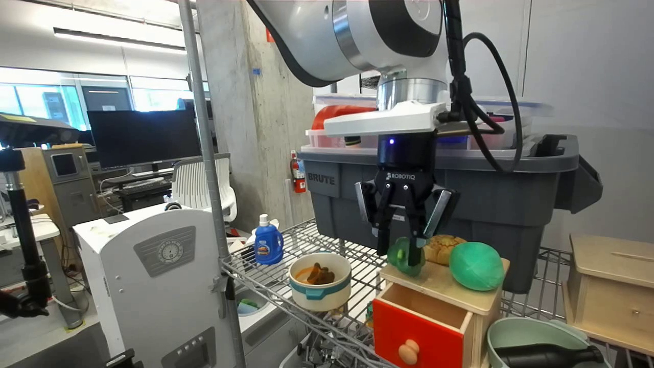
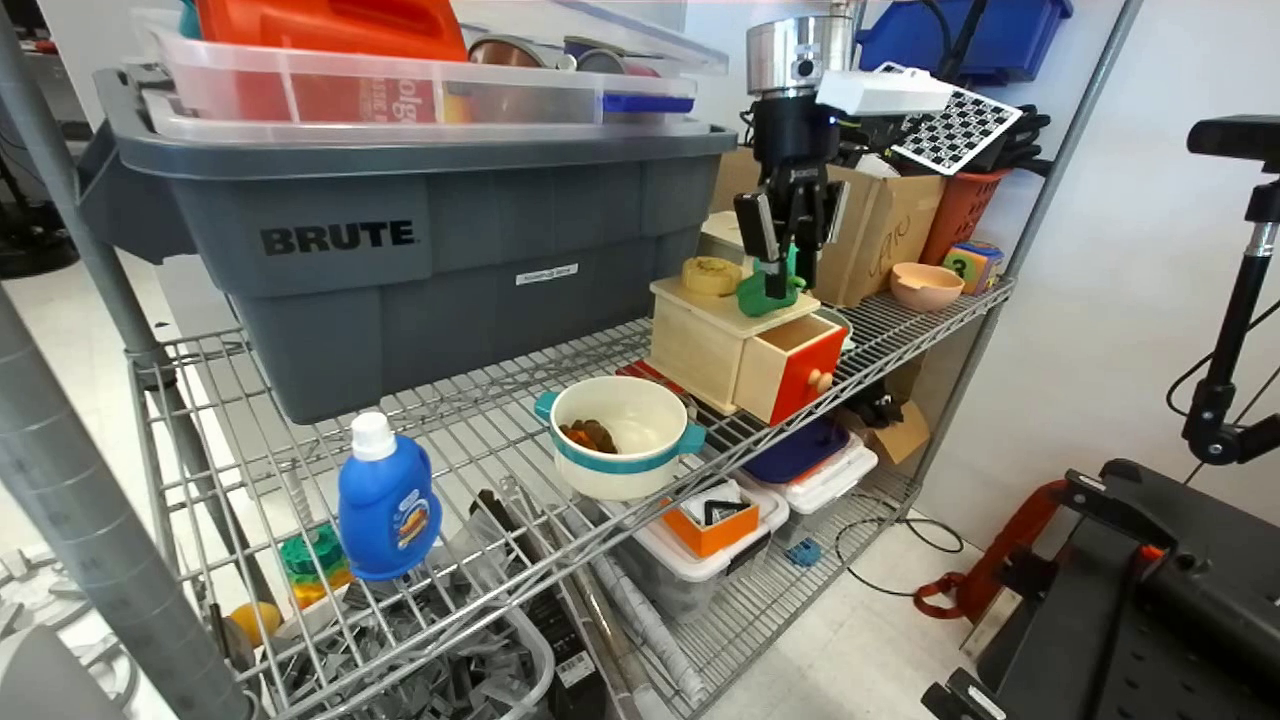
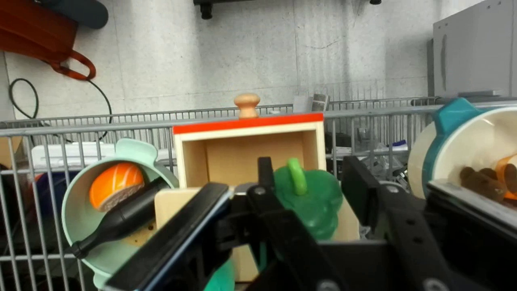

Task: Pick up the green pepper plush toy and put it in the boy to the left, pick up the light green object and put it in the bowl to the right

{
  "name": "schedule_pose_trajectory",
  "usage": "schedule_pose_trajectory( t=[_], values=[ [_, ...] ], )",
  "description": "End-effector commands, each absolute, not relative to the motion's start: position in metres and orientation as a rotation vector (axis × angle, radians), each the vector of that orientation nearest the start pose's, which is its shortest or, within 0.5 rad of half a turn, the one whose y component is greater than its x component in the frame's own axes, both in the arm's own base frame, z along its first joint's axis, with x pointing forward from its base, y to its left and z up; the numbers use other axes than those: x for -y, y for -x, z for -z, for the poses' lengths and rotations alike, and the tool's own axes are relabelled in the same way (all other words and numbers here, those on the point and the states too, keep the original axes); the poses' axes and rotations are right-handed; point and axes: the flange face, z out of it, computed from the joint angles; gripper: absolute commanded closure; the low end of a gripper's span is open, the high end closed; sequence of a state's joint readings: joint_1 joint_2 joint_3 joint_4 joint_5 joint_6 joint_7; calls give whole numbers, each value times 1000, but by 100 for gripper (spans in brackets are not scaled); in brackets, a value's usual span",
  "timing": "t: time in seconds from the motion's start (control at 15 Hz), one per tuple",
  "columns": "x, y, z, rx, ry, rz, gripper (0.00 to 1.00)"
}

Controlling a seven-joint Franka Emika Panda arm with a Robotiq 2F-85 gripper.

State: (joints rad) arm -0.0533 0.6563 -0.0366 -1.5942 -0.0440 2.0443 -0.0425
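A black two-fingered gripper (image 1: 398, 254) is straddling the dark green plush pepper (image 3: 313, 206). Whether its fingers are clamping, I cannot tell.

Bright overall; in an exterior view, pale glass windows (image 1: 33, 102) blown out, black ceiling strip lamp (image 1: 120, 41) lit; in an exterior view, round grey metal pole (image 2: 102, 520) slants, wide-angle stretch. Wrist view: faint shadow streaks on pale grey floor (image 3: 250, 56), close black two-fingered pincer (image 3: 308, 173) soft
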Motion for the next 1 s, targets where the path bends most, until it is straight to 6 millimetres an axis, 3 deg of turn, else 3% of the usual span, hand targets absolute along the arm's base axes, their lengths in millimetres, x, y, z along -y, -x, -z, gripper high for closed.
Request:
schedule_pose_trajectory(
  t=[0.0,0.47,0.93],
  values=[
    [70,-646,-233,-89,3168,-353,77],
    [87,-621,-239,-145,3151,-358,77],
    [83,-613,-260,-142,3155,-340,77]
  ],
)
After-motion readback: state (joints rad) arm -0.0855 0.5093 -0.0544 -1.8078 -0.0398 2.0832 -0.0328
